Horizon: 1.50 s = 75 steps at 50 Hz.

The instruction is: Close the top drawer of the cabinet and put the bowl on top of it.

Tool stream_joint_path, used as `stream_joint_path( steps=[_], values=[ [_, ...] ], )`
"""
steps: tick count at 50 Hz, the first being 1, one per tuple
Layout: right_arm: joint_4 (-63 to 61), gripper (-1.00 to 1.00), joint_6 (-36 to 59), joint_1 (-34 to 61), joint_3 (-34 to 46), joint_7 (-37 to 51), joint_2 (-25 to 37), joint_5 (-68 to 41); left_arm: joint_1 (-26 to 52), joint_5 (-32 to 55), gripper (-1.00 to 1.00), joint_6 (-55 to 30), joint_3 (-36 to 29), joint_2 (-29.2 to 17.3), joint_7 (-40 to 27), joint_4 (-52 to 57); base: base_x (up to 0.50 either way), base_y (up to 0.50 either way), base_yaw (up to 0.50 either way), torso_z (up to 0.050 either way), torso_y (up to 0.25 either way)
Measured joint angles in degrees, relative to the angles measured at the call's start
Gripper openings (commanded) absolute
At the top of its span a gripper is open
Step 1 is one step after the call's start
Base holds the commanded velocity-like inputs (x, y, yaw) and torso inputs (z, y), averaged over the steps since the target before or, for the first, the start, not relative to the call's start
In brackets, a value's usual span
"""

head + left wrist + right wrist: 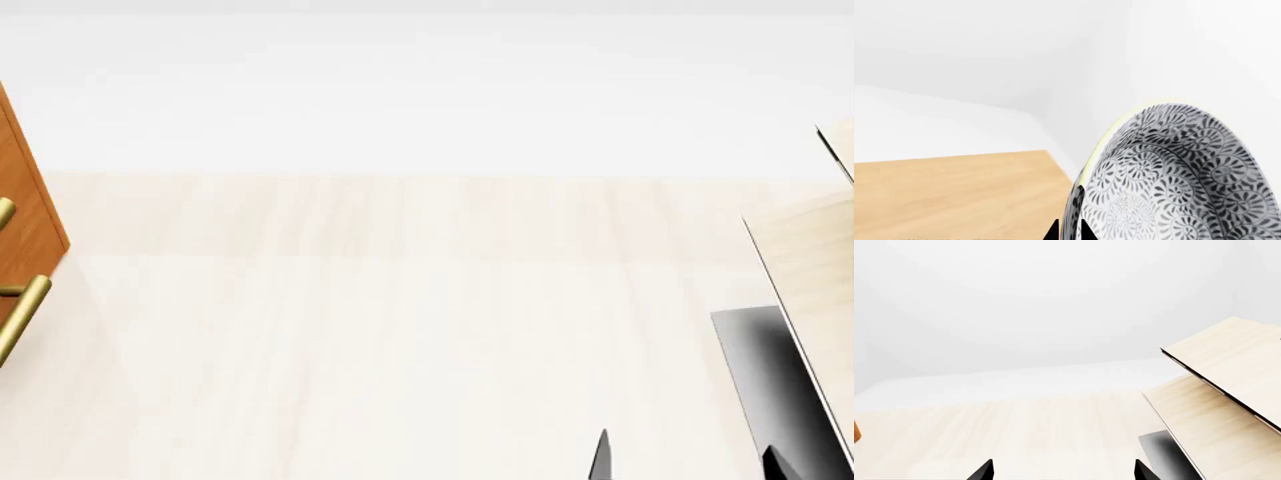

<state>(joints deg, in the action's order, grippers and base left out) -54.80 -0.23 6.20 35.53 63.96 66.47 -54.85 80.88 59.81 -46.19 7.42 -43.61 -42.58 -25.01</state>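
Observation:
The bowl (1174, 175), white with a dense grey-blue floral pattern, fills one side of the left wrist view, tilted on edge. My left gripper (1069, 232) is shut on the bowl's rim, one black fingertip on each side of the wall. It hangs over a tan wooden surface (954, 195). The bowl and left gripper are outside the head view. The reddish-brown cabinet (30, 205) shows only as a sliver at the far left, with two brass handles (22, 315). The top drawer is cut off, so its state cannot be told. My right gripper (1063, 472) is open over the pale table (400, 330), holding nothing.
A pale wooden rack (807, 270) on a black base (767, 385) stands at the table's right, close beside my right gripper (687, 465). The same rack (1227, 365) and black base (1162, 452) show in the right wrist view. White walls lie behind.

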Motion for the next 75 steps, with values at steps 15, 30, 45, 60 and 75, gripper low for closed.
stream_joint_path(
  steps=[15,30,45,60,75],
  values=[
    [-0.3,1.0,0.6,0.5,0.2,0.4,-0.1,-0.2,-2.3,-0.7,-1.0,1.5,0.6,0.1,-0.3,-0.7,0.0,0.0,0.0,0.0,0.0],
    [-0.4,1.0,0.9,0.9,0.3,0.6,-0.2,-0.3,-5.2,-0.6,-1.0,3.2,2.3,-0.1,0.1,-1.7,0.0,0.0,0.0,0.0,0.001],
    [-0.4,1.0,0.7,0.8,0.4,0.6,-0.2,-0.2,-8.2,-0.7,-1.0,4.6,3.3,-0.1,1.6,-3.4,0.0,0.0,0.0,0.0,0.001],
    [-0.1,1.0,0.7,0.8,0.6,0.6,-0.3,-0.2,-10.2,-2.1,-1.0,6.7,3.0,0.4,2.9,-5.6,0.0,0.0,0.0,0.0,0.0],
    [-0.1,1.0,1.3,1.4,0.8,0.7,-0.7,-0.4,-11.8,-2.7,-1.0,8.0,3.3,0.5,3.8,-6.9,0.0,0.0,0.0,0.0,0.001]
  ],
)
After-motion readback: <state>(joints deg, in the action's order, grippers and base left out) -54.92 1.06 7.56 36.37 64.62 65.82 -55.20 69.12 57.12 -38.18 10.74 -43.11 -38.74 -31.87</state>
